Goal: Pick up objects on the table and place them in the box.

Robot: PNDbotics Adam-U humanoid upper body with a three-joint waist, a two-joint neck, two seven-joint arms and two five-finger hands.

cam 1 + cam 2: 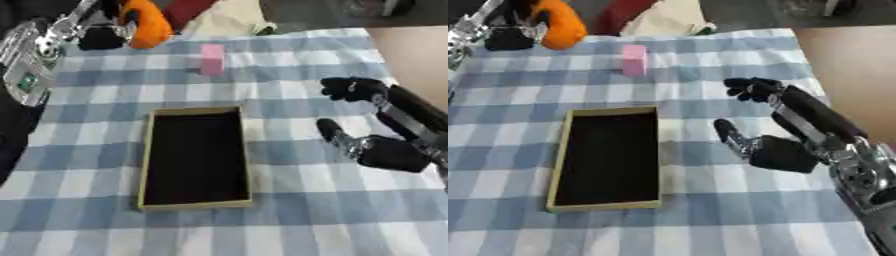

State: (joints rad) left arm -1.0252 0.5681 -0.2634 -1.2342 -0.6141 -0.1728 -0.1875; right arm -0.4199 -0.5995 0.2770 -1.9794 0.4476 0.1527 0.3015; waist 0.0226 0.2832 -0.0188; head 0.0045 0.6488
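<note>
A shallow box [146, 165] with a tan rim and a dark inside lies in the middle of the checked cloth; nothing shows inside it. A pink block [212, 59] stands upright beyond the box, near the far side. At the far left corner my left hand [103, 36] is curled round an orange object [147, 24], held at the table's far edge. My right hand [776, 152] hovers to the right of the box, open, its thumb pointing toward the box and its fingers [750, 89] stretched to the left.
The table wears a blue and white checked cloth [289, 210]. Past the cloth's right edge [385, 55] the bare tan table top shows. Red and cream cloth items [223, 15] lie past the far edge.
</note>
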